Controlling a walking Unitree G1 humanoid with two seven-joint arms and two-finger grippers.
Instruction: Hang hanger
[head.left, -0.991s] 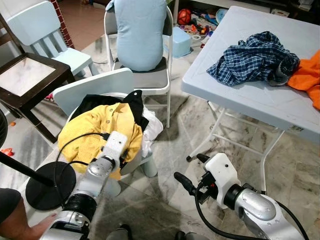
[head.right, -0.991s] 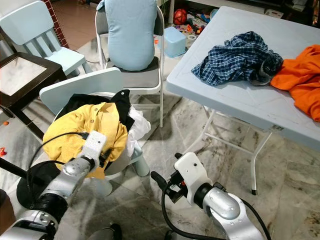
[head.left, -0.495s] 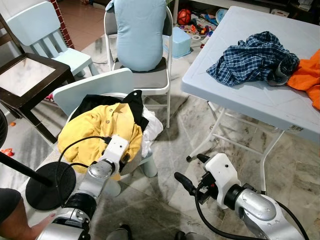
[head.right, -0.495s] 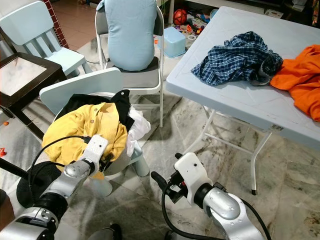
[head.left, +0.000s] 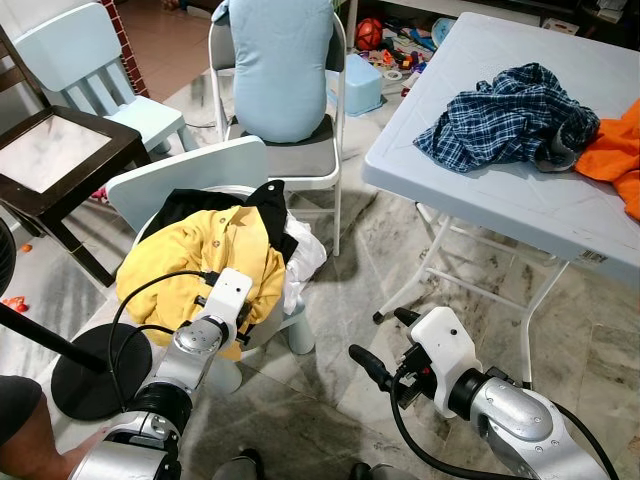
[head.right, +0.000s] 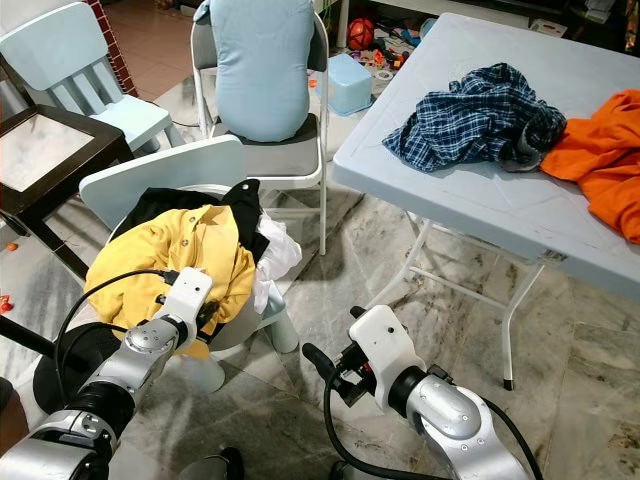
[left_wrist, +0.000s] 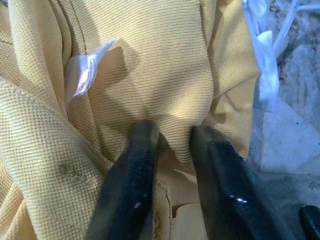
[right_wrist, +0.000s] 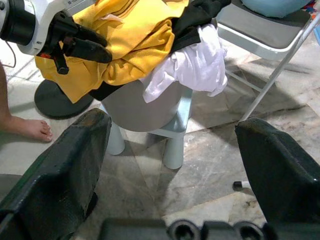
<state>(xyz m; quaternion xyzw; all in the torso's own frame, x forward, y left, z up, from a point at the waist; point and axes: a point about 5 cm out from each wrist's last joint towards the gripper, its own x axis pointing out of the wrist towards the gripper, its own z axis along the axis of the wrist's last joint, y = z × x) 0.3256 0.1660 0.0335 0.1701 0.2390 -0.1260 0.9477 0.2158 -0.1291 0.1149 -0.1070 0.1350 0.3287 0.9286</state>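
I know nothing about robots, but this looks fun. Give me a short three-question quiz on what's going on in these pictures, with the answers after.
1. True or false: the left gripper pinches a fold of the yellow shirt.
2. What lies on the folding table beside the plaid shirt? A) an orange garment B) a book C) a plate
3. Fill in: the right gripper has its fingers ____ and holds nothing.

Key: 1 true; 2 A, the orange garment; 3 open.
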